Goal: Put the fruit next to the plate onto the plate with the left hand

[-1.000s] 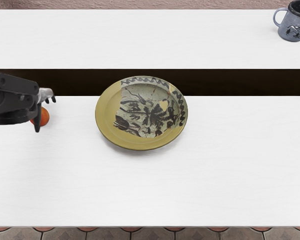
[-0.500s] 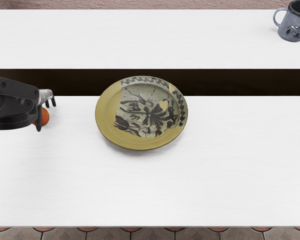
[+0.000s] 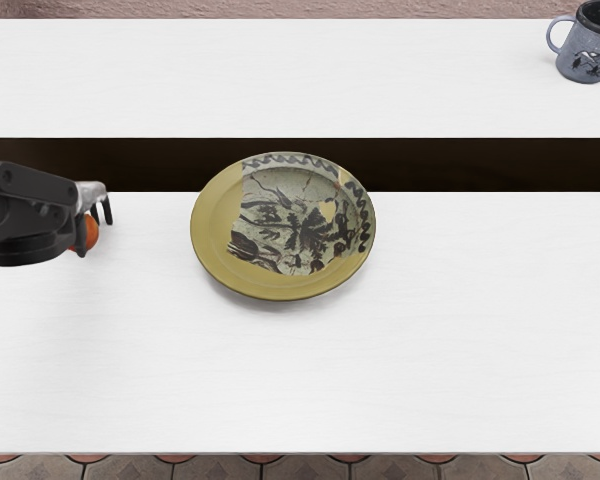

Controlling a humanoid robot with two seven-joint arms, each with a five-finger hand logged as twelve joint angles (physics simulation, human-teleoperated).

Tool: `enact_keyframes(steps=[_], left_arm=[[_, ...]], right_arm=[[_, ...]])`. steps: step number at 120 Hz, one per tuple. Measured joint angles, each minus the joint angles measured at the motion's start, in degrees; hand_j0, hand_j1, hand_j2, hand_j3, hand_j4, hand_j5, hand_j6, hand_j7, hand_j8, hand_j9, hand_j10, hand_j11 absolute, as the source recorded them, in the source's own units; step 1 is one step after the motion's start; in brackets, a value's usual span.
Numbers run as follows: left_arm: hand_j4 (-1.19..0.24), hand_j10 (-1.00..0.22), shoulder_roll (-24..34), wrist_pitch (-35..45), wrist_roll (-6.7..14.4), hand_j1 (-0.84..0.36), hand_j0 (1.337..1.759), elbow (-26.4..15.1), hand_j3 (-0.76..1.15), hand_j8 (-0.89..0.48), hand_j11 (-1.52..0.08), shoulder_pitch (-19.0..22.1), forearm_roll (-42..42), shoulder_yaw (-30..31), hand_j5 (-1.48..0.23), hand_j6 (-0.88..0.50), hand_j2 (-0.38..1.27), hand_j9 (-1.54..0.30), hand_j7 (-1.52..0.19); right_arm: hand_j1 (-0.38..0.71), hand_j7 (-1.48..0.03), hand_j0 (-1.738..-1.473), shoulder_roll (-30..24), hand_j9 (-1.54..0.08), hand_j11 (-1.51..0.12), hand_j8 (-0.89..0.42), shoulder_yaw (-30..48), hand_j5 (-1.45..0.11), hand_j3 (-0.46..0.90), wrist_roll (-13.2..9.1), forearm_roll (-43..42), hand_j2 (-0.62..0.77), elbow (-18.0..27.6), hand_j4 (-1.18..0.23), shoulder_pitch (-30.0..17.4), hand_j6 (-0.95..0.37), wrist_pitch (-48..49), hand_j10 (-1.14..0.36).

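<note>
A small orange fruit lies on the near white table at the far left, a hand's width left of the plate. The plate is olive-rimmed with a dark floral pattern and has nothing on it. My left hand comes in from the left edge and covers most of the fruit. Its fingers curl down behind the fruit and the thumb lies in front of it. Only a thin orange sliver shows between them. The right arm is out of view.
A blue-grey mug stands at the far right of the back table. A dark gap separates the two white tabletops, and the plate's far rim reaches over it.
The left hand has sunk a little over the fruit and its fingers have curled in around it, hiding more of the orange. The plate and mug have not moved.
</note>
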Motion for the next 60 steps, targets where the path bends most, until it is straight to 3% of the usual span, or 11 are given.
enact_keyframes(steps=[30, 44, 60], left_arm=[[-0.58, -0.57, 0.7, 0.1, -0.1, -0.29, 1.657, -0.4, 0.00, -0.40, -0.75, 0.0, 0.0, 0.0, -0.75, -0.53, 0.17, -0.75, -0.75], [-0.66, -0.51, 0.7, 0.1, -0.1, -0.32, 1.653, -0.7, 0.00, -0.34, -0.87, 0.0, 0.3, 0.2, -0.84, -0.48, 0.16, -0.86, -0.85], [-0.76, -0.49, 0.8, 0.0, 0.0, -0.34, 1.648, -1.1, 0.00, -0.29, -1.01, -0.1, 0.2, 0.3, -0.97, -0.46, 0.29, -1.00, -0.99]], right_arm=[[-0.31, -0.05, -1.658, 0.0, -0.05, -0.05, -0.03, 0.0, -0.05, 0.00, 0.0, 0.0, -0.01, 0.0, -0.03, 0.0, -0.03, 0.0, -0.03], [-0.31, -0.05, -1.658, 0.0, -0.05, -0.05, -0.03, 0.0, -0.05, 0.00, 0.0, 0.0, -0.01, 0.0, -0.03, 0.0, -0.03, 0.0, -0.03], [-0.31, -0.05, -1.658, 0.0, -0.05, -0.05, -0.03, 0.0, -0.05, 0.00, 0.0, 0.0, -0.01, 0.0, -0.03, 0.0, -0.03, 0.0, -0.03]])
